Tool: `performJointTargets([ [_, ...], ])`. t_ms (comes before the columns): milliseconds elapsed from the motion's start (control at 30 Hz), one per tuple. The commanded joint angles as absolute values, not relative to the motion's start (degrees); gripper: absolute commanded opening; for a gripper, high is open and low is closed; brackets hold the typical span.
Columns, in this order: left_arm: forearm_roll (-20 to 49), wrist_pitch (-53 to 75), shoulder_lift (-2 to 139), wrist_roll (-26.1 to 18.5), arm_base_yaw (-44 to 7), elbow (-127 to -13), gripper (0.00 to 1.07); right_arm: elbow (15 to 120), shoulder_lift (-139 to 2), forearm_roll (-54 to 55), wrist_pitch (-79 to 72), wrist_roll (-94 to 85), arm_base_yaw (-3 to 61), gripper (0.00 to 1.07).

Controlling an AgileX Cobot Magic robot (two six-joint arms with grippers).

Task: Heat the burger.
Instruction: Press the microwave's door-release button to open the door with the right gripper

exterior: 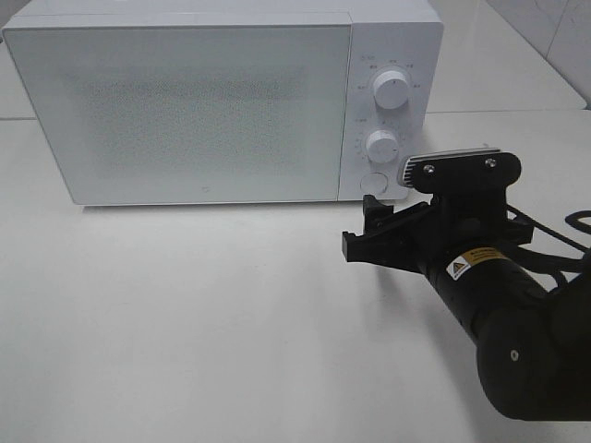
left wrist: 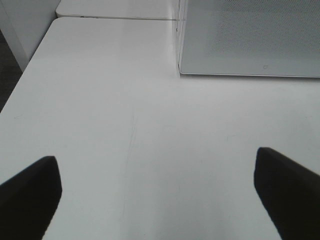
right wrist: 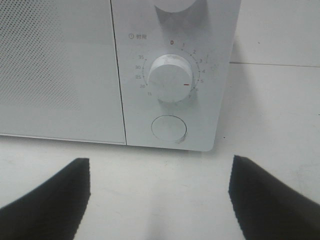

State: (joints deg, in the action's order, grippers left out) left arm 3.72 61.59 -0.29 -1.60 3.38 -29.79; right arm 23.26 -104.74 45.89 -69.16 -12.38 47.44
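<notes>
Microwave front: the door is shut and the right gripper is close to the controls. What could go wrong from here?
1. The open right gripper faces the round button under the timer knob. A small drift forward may press the button by accident, or nudge the knob.
2. The burger shows in no view, and the frosted door hides the inside, so heating may start with nothing in it.

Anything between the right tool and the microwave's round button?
Only a bare strip of white table separates the right tool from the round button; the right wrist view shows it.
</notes>
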Motion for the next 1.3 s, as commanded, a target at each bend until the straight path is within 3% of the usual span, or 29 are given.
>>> performJointTargets([
  [33, 4.07, 61.25, -1.38, -1.38, 3.44, -29.56, 0.98, 23.66, -104.85, 45.95, -79.41, -9.22, 47.56, 0.73],
  [200, 4.07, 61.25, -1.38, -1.38, 3.44, -29.56, 0.98, 23.66, -104.85, 45.89, -79.41, -2.18, 47.56, 0.70],
  [500, 4.07, 61.25, -1.38, -1.38, 3.44, -29.56, 0.98, 23.66, -104.85, 45.78, -79.41, 30.37, 47.56, 0.59],
  [767, 4.07, 61.25, -1.38, -1.38, 3.44, -29.56, 0.98, 23.66, -104.85, 45.95, -79.41, 64.29, 47.56, 0.38],
  [1067, 4.07, 61.25, -1.38, -1.38, 3.44, -29.56, 0.98, 23.66, -104.85, 48.01, -77.52, 77.46, 47.56, 0.13],
  [1133, 4.07, 61.25, -1.38, -1.38, 3.44, -29.56, 0.98, 23.66, -104.85, 49.22, -75.75, 79.13, 47.56, 0.02],
  [1300, 4.07, 61.25, -1.38, -1.38, 3.44, -29.56, 0.98, 23.66, -104.85, 49.96, -71.85, 79.35, 47.50, 0.00],
])
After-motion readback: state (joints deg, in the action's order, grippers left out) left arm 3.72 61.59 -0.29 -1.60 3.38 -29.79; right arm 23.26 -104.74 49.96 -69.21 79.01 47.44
